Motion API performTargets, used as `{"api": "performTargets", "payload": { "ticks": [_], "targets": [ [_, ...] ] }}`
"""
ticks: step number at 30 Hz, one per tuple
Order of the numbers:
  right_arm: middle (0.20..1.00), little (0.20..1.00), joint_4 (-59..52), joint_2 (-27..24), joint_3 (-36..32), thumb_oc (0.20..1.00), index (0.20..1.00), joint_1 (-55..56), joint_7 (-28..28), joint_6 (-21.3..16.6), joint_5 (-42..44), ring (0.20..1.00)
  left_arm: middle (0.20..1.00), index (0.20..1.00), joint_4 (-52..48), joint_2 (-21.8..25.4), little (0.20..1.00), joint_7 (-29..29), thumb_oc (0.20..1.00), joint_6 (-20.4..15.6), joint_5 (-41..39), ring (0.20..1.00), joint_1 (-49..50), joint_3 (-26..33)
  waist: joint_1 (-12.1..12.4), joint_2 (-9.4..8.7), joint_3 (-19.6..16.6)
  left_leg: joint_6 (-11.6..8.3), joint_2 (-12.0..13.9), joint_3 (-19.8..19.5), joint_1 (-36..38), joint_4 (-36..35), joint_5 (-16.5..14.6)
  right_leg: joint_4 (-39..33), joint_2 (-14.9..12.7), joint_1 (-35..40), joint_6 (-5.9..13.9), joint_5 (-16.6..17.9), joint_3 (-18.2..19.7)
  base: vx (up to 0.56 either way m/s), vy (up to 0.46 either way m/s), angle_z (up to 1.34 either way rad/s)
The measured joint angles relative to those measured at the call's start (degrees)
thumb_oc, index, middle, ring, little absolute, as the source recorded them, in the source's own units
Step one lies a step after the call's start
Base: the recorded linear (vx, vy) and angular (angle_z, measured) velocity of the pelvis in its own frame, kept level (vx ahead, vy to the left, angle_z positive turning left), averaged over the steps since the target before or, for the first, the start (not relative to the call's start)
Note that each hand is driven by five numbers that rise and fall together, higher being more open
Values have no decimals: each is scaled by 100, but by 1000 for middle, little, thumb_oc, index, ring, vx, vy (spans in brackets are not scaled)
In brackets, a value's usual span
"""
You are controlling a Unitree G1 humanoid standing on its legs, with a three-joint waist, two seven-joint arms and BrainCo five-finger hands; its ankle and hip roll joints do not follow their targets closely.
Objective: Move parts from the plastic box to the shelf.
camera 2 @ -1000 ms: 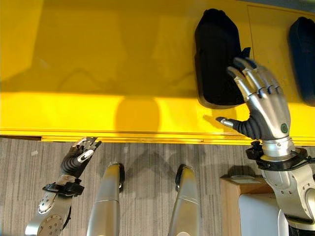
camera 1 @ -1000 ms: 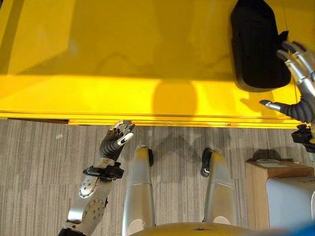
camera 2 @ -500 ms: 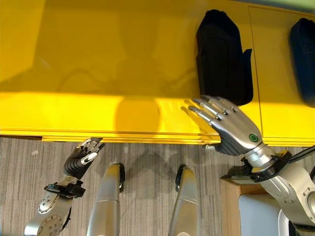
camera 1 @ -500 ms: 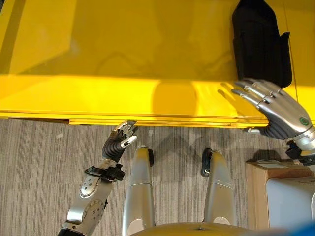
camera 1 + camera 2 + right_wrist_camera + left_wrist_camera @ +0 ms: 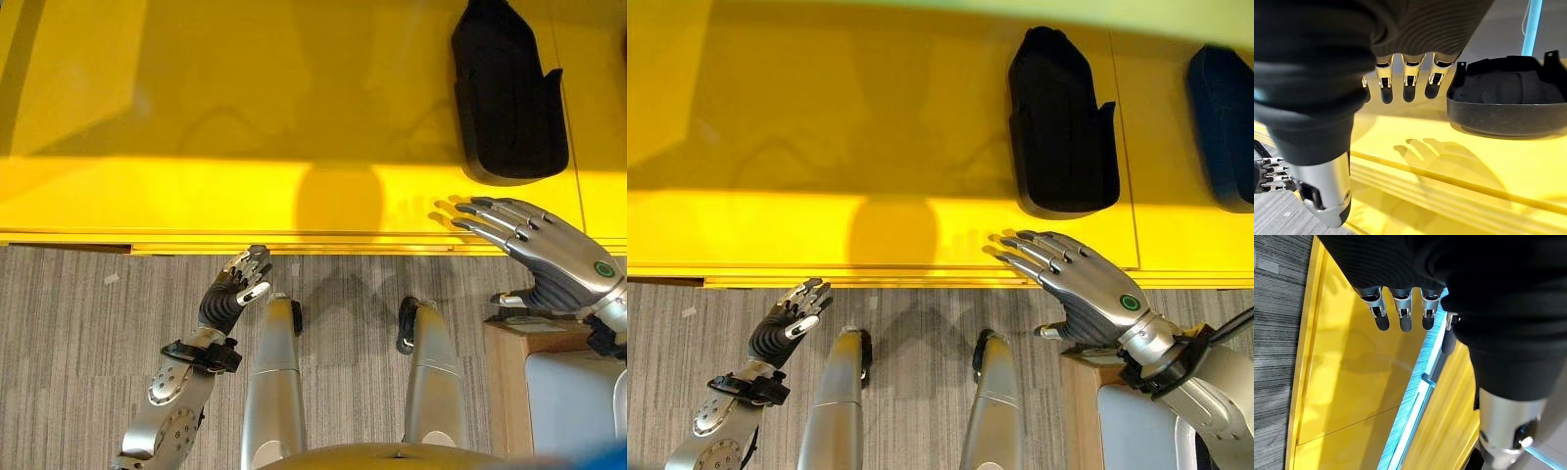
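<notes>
A black moulded part [image 5: 509, 98] lies on the yellow shelf [image 5: 196, 117] at the back right, and it also shows in the right wrist view [image 5: 1508, 105]. My right hand [image 5: 1087, 289] hovers open, palm down, over the shelf's front edge, just short of that part and holding nothing. Its fingers [image 5: 1405, 83] are straight. A second dark part [image 5: 1225, 127] lies further right on the shelf. The pale plastic box [image 5: 578, 401] sits at the lower right. My left hand [image 5: 235, 289] hangs open below the shelf's front edge, empty.
The plastic box rests by a brown cardboard box [image 5: 509, 372] on the grey carpet [image 5: 78, 343]. The shelf's front lip [image 5: 294, 240] runs across the whole width. The left and middle of the shelf are bare yellow surface.
My right hand has moved away from the black part, turned palm down and drawn back to the shelf's front edge. The part stays on the shelf. The left hand has hardly moved.
</notes>
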Motion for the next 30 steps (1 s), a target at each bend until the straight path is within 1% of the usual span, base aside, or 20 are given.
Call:
{"api": "performTargets", "payload": {
  "ticks": [8,16,23,30],
  "targets": [
    [1000,1000,344,-33,8,1000,1000,-9,71,9,-16,1000,1000,1000,-2,60,1000,-73,1000,3,2,1000,1,-3,10,-4,-8,1,12,20,1,-11,0,-17,7,-6,-2,3,8,-1,0,0],
    [1000,1000,372,-38,12,1000,1000,-63,71,11,-80,1000,1000,1000,-1,60,1000,-73,1000,10,1,1000,1,1,16,5,-13,1,17,29,1,-13,0,-5,7,-25,-2,3,15,0,0,0],
    [1000,1000,768,-41,356,1000,1000,-449,71,41,-138,1000,1000,1000,-4,60,1000,-89,1000,19,2,1000,4,-3,50,23,-30,1,22,37,1,-23,0,10,10,-44,-5,0,22,0,0,0],
    [1000,1000,1267,-28,624,1000,1000,-804,-20,137,-374,1000,1000,1000,-10,60,1000,-102,1000,22,2,1000,0,0,166,86,-80,1,20,31,-53,-7,0,29,10,-94,-7,-2,23,0,0,0]
  ]
}}
